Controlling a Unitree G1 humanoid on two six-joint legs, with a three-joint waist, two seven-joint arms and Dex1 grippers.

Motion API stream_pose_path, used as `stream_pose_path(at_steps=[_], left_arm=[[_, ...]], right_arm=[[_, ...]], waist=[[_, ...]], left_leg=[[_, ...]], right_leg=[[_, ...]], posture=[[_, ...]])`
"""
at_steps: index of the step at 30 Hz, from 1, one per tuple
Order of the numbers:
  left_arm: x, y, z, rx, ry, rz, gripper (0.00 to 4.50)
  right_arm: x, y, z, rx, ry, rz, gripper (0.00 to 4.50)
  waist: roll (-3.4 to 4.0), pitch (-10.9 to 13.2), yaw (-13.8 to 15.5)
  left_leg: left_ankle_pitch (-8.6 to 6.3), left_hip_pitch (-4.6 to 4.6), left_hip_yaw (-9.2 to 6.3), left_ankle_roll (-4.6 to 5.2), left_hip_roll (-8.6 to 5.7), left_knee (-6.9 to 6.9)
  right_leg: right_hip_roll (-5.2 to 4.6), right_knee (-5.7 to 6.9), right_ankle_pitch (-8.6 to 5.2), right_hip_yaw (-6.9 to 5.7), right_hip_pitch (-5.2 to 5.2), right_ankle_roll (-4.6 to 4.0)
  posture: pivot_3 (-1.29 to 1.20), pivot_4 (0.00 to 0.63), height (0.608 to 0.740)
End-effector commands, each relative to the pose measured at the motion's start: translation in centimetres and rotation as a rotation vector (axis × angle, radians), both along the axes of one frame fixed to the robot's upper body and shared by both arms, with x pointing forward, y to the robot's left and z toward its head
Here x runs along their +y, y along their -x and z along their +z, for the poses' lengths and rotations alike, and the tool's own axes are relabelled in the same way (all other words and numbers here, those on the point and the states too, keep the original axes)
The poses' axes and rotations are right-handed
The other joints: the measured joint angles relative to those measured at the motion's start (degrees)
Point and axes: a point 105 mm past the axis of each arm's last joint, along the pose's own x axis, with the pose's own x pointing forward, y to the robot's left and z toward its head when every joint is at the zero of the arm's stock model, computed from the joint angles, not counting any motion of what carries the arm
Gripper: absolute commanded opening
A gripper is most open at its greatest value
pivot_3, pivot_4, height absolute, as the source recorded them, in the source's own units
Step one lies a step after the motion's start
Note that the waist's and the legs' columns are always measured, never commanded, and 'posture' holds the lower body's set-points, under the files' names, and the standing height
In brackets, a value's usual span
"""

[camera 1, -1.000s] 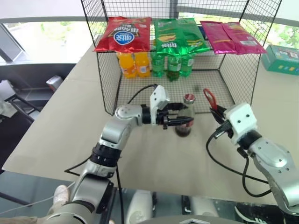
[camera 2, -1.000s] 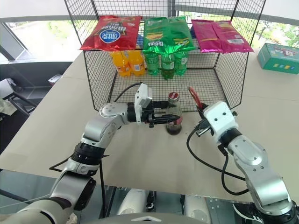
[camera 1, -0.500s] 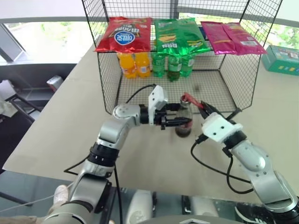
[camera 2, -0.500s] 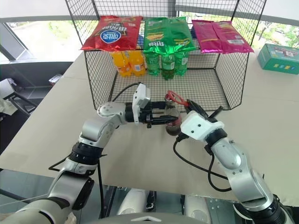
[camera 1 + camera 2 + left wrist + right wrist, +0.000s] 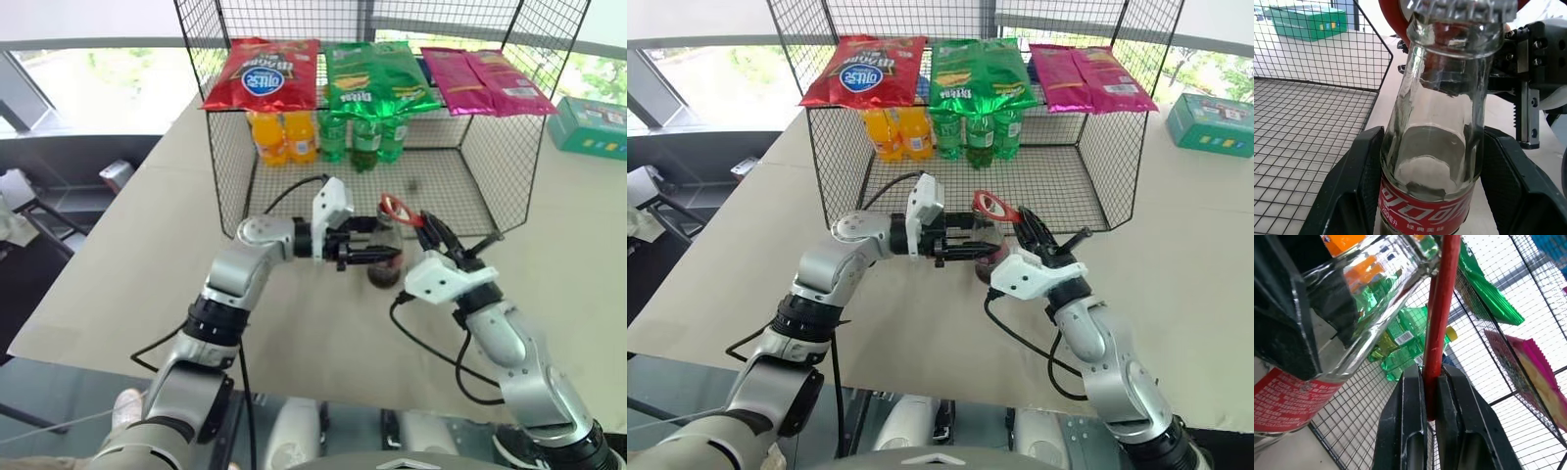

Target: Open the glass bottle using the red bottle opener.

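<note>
**Opener swings in over the cap**

Swinging in from the robot's right side, the right claw (image 5: 1031, 233) has carried the red bottle opener (image 5: 992, 206) across to the glass bottle (image 5: 385, 262), and its wrist has rolled so that the ring head now lies over the bottle's top instead of standing up well apart from it. That claw is clamped narrow on the opener's straight handle, as the right wrist view shows, with the red shaft (image 5: 1442, 308) pinched between the two black fingers (image 5: 1413, 431).

Nothing has shifted on the other side: the left claw (image 5: 377, 253) keeps its hold on the bottle, part-way spread, its fingers (image 5: 1359, 181) pressed on either flank of the glass just above the red label. The bottle stands upright on the bench (image 5: 127, 255) just in front of the wire rack (image 5: 230, 186).

In the left wrist view the crimped cap (image 5: 1459, 7) is on, with the red ring behind it. So the approach looks done and the seating is next: the ring's lip probably must hook under the cap's edge before any levering. Whether it has caught yet cannot be told.
</note>
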Motion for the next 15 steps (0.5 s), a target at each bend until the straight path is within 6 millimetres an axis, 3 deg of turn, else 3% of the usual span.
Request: stream_pose_path(at_steps=[1, 6, 11, 15], left_arm=[[-1.8, 0.5, 1.4, -0.045, 0.012, -0.067, 2.25], [-1.8, 0.5, 1.0, -0.043, -0.001, -0.069, 2.25], [-1.8, 0.6, 0.0, -0.024, -0.044, -0.077, 2.25], [-1.8, 0.5, -0.2, -0.021, -0.055, -0.079, 2.25]], right_arm=[[1.6, 1.0, -5.1, 0.132, 0.146, 0.091, 0.00], [-0.2, 0.3, -3.0, 0.040, 0.236, 0.059, 0.00], [-2.6, 0.6, 0.1, -0.033, 0.482, 0.112, 0.00], [-3.4, 0.1, 3.0, -0.091, 0.619, 0.154, 0.00]], waist=[[0.00, -0.1, 0.0], [0.04, -0.3, 0.0], [0.07, -0.4, 0.0], [0.21, -0.5, 0.0]], left_leg=[[0.00, 0.02, 0.00, 0.00, 0.00, 0.00], [-0.02, 0.08, -0.01, 0.04, 0.00, 0.07], [-0.12, 0.10, -0.01, 0.20, -0.03, 0.10], [-0.15, 0.08, -0.02, 0.25, -0.04, 0.09]], right_leg=[[0.00, 0.00, 0.00, 0.00, 0.03, 0.00], [-0.01, 0.04, -0.12, 0.01, 0.11, -0.20], [-0.04, 0.07, -0.12, 0.02, 0.14, -0.20], [-0.03, 0.07, -0.09, 0.01, 0.13, -0.15]], posture=[[0.00, 0.150, 0.740], [0.00, 0.150, 0.740], [0.00, 0.150, 0.740], [0.00, 0.150, 0.740]])
